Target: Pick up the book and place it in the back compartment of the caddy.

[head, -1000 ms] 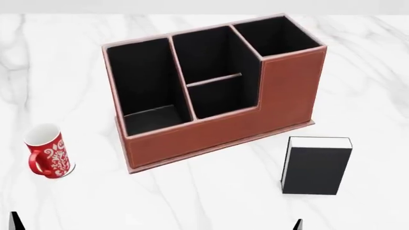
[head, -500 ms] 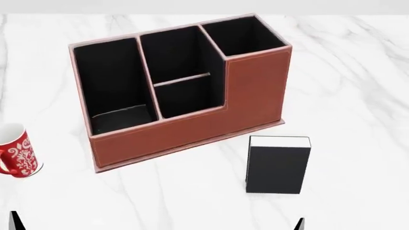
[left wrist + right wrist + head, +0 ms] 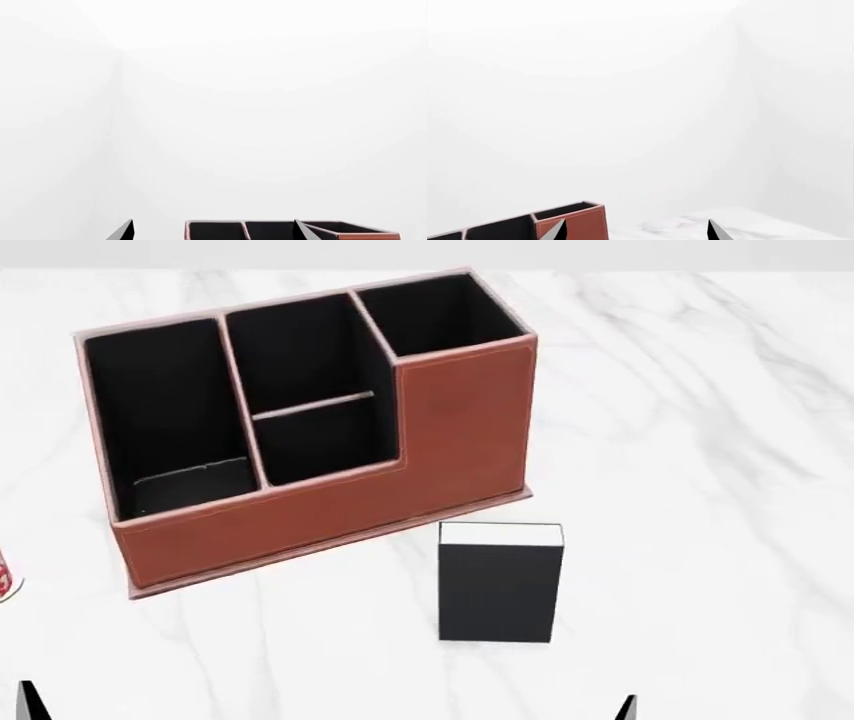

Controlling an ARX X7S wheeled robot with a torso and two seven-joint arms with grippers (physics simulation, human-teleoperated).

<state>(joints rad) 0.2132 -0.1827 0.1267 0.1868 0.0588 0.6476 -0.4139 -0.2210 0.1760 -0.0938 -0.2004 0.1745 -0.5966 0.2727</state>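
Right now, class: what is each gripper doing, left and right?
Left gripper: jaws apart, open, holding nothing.
Right gripper: jaws apart, open, holding nothing.

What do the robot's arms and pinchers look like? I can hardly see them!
Very little shows. In the head view only two small black pointed tips poke up at the bottom edge, the left gripper and the right gripper. The wrist views show the same: thin, black, wedge-shaped tips. No arms, cables or markings are visible.

surface: white marble tabletop with faint grey veins, filling the head view from 12 to 6 o'clock | walls: plain white, meeting at a soft vertical corner | light: even, bright, shadowless
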